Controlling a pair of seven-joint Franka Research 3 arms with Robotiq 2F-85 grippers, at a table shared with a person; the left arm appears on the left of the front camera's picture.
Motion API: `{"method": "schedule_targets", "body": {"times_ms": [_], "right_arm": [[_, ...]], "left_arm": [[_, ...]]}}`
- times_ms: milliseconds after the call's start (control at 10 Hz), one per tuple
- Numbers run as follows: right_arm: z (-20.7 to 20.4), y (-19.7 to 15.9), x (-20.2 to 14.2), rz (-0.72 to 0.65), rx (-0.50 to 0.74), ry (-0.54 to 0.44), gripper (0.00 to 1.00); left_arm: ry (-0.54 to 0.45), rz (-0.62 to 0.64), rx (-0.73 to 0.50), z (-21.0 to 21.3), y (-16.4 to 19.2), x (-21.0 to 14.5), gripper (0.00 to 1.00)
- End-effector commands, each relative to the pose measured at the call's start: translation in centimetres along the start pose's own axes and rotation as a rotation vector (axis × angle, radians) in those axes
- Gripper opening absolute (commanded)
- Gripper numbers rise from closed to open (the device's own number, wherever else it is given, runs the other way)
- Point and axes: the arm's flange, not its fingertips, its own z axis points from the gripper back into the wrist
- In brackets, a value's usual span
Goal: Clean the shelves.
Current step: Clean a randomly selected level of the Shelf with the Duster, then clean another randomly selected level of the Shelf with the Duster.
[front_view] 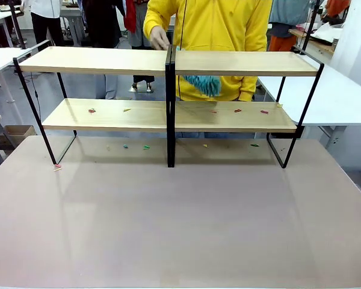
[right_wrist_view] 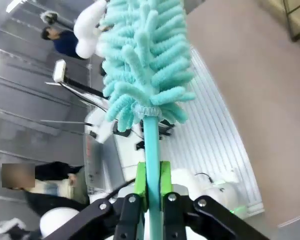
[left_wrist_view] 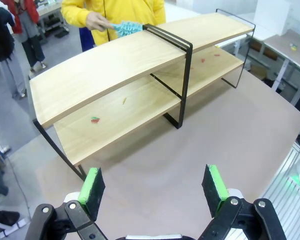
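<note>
Your right gripper [right_wrist_view: 151, 185] is pinching the thin stick of a blue-green duster [right_wrist_view: 145, 65]. Its green pads press on the stick from both sides, and the fluffy head sticks straight out past the fingers. Your left gripper [left_wrist_view: 152, 187] is spread wide with nothing in it. It hangs over the table [front_view: 180, 229] and looks right at the shelves [left_wrist_view: 115, 65], which stand ahead of it at the far side of the table.

The shelves are long from side to side, so I think a sweep should run along the boards, not across them. The duster arm's own view looks mostly off into the room, with the table off to one side. I guess you must turn that wrist toward the shelves first (which arm is nearer I cannot tell).

Now count. There are two grippers. There are four wooden boards, two up and two down, with a black post in the middle. About six small coloured scraps [front_view: 91, 111] lie on the two low boards. Four more lie on the table under the shelves, and one lies by the left foot.

Behind the shelves stands a person in yellow. The person's hand [front_view: 159, 39] holds a second duster [front_view: 203, 84], and its head shows under the right top board. That makes two dusters in all.
</note>
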Motion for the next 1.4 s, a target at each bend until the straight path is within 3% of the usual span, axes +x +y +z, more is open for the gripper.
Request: {"method": "schedule_targets", "body": {"times_ms": [0,100,1300], "right_arm": [[0.0,-1.5,-2.0,0.078,-0.085,-0.094,0.12],[0.0,0.0,0.0,0.000,0.000,0.000,0.12],[0.0,0.0,0.0,0.000,0.000,0.000,0.12]], "left_arm": [[-0.005,-0.007,-0.012,0.0,0.1,0.0,1.00],[-0.005,-0.007,-0.012,0.0,0.1,0.0,1.00],[-0.005,-0.007,-0.012,0.0,0.1,0.0,1.00]]}}
